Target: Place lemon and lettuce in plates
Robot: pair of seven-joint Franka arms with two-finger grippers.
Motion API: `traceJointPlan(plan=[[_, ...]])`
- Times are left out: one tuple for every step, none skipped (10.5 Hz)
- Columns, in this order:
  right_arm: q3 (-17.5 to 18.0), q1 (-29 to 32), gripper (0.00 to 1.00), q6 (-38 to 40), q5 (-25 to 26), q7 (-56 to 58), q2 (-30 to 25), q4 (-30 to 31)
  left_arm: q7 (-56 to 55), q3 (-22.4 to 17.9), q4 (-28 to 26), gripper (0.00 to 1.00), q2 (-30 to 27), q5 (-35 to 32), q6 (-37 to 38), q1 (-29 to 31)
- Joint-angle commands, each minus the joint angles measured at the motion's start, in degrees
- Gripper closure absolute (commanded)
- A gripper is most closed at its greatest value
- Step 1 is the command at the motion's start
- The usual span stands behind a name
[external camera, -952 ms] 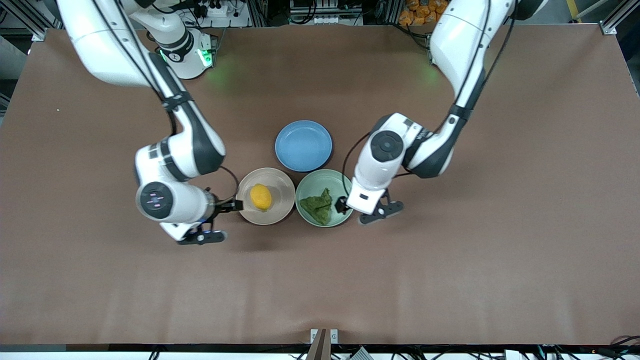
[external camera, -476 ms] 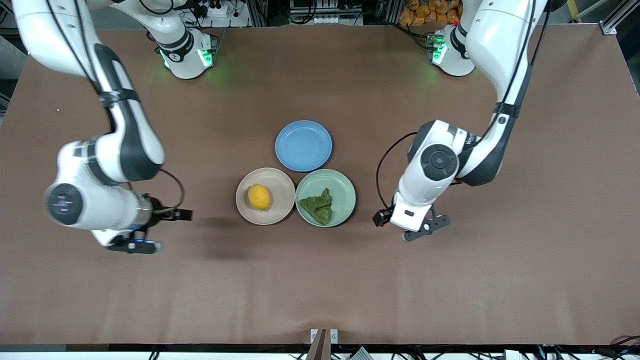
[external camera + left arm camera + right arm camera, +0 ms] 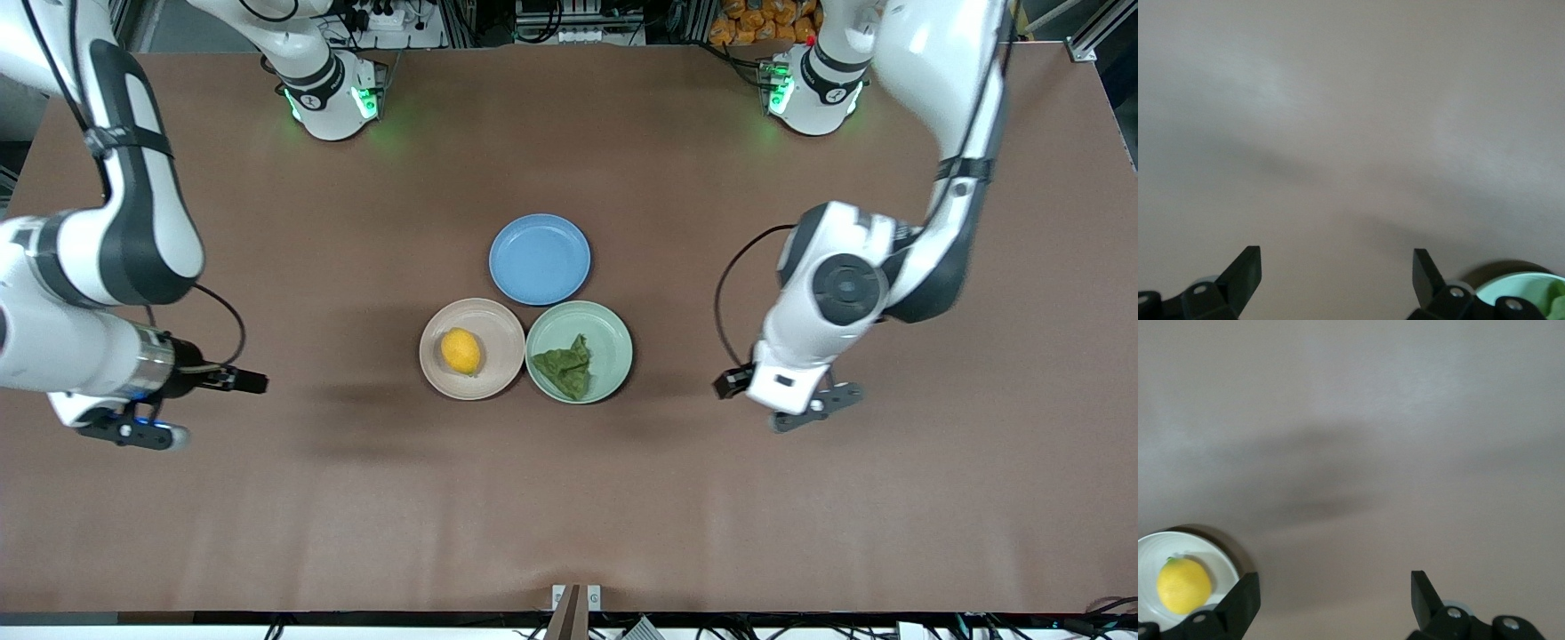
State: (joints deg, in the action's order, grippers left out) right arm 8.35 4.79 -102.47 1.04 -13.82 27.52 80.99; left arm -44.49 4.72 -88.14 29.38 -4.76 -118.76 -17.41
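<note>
The yellow lemon (image 3: 461, 350) lies in the beige-pink plate (image 3: 498, 331). The dark green lettuce (image 3: 565, 367) lies in the mint green plate (image 3: 609, 336) beside it. My right gripper (image 3: 249, 381) is open and empty, over bare table toward the right arm's end. Its wrist view shows the lemon (image 3: 1183, 585) in the plate (image 3: 1151, 550), with the gripper (image 3: 1336, 595) apart from them. My left gripper (image 3: 729, 383) is open and empty, over bare table toward the left arm's end. Its wrist view shows the gripper (image 3: 1337, 270) and an edge of the green plate (image 3: 1511, 283).
An empty blue plate (image 3: 540, 259) sits farther from the front camera than the two other plates, touching neither arm. The brown table (image 3: 569, 498) spreads wide around the plates.
Both grippers have drawn away from the plates, each toward its own arm's end of the table. The lemon and lettuce stay in their plates.
</note>
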Motion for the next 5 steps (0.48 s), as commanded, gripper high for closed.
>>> traceJointPlan(plan=[[0.70, 1.45, 0.00, 2.53, 4.22, 2.31, -4.83, 0.84, 7.29, -0.23, -2.99, 0.00, -6.50, -1.30, 6.41, 2.74], [0.79, 1.45, 0.00, 3.67, 5.02, 1.61, -6.58, 0.84, 11.58, -1.54, -5.96, 0.00, -9.57, -0.69, 6.52, 3.00], [0.79, 1.45, 0.00, 5.07, 5.03, 1.34, -8.34, 0.84, 17.88, -3.21, -8.25, 0.00, -12.47, 0.01, 6.70, 3.17], [0.88, 1.45, 0.00, 6.13, 4.94, 0.99, -10.01, 0.84, 21.43, -4.44, -10.45, 0.00, -14.94, 2.80, 6.78, 3.26], [0.88, 1.45, 0.00, 7.36, 4.85, 0.90, -12.03, 0.84, 24.68, -5.50, -12.22, 0.00, -17.14, 3.78, 6.96, 3.35]])
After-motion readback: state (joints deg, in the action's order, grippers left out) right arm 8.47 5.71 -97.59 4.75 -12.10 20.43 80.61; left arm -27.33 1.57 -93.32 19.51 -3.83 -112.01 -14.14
